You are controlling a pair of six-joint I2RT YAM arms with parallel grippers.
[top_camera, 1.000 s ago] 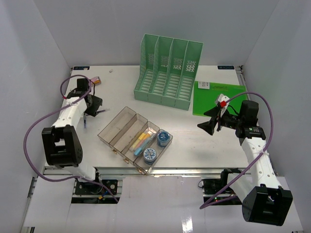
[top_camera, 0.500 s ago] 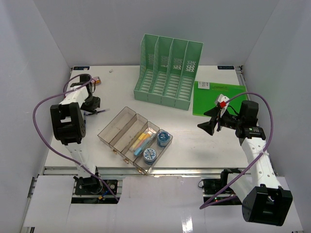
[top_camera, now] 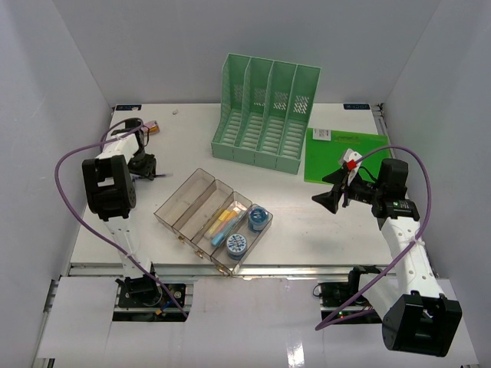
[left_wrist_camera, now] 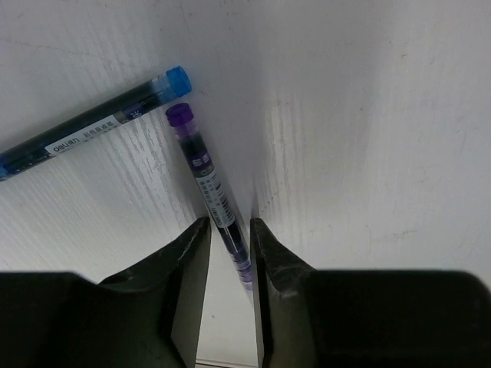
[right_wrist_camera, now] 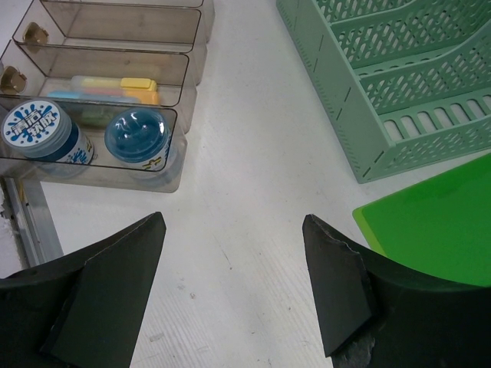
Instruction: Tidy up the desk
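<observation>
Nearest me, the metal rail (top_camera: 253, 268) edges the large flat white desk (top_camera: 307, 222), which fills the floor of this grey-white walled booth (top_camera: 192, 46). Just beyond it sits a clear plastic compartmented tray (top_camera: 184, 195), angled, with two round blue-lidded pots (right_wrist_camera: 138, 134) in its near section. My right gripper (right_wrist_camera: 232, 222) hovers over bare desktop, jaws spread wide and holding nothing. At far left, my left gripper (left_wrist_camera: 228, 230) points down, jaws a narrow slot straddling a purple-capped clear pen (left_wrist_camera: 203, 165); a sliver of white still shows beside it. A blue-capped pen (left_wrist_camera: 100, 126) lies nearly touching that cap. Further back lie a flat green folder (top_camera: 345, 157) and a green slotted file rack (top_camera: 265, 115).
</observation>
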